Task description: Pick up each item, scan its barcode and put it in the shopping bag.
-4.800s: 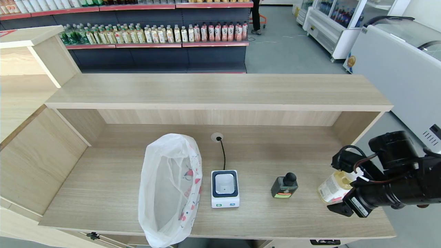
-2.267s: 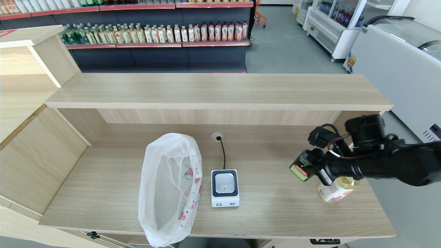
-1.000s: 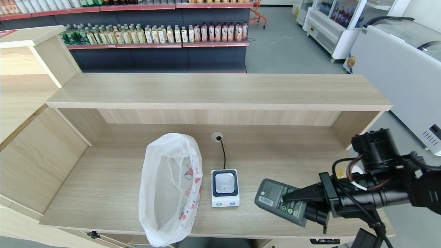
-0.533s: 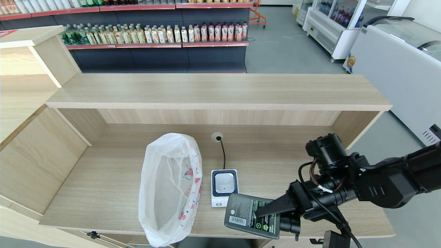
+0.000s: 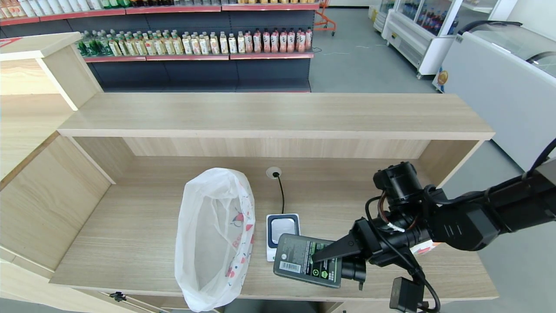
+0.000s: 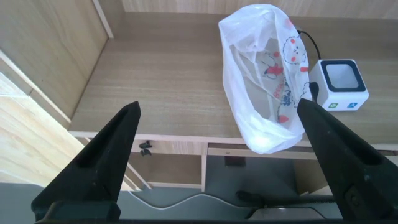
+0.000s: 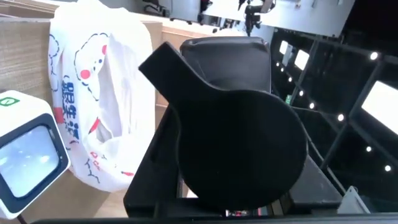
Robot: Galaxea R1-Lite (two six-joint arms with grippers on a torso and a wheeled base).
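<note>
My right gripper [image 5: 319, 261] clamps the dark flat bottle [image 5: 297, 257] above the scanner [image 5: 283, 225], near the desk's [image 5: 130, 234] front edge. The head view shows its barcode label facing up; my right wrist view shows its dark back. The shopping bag [image 5: 215, 234] lies just beside the scanner. My left gripper [image 6: 217, 109] hangs spread wide off that edge.
</note>
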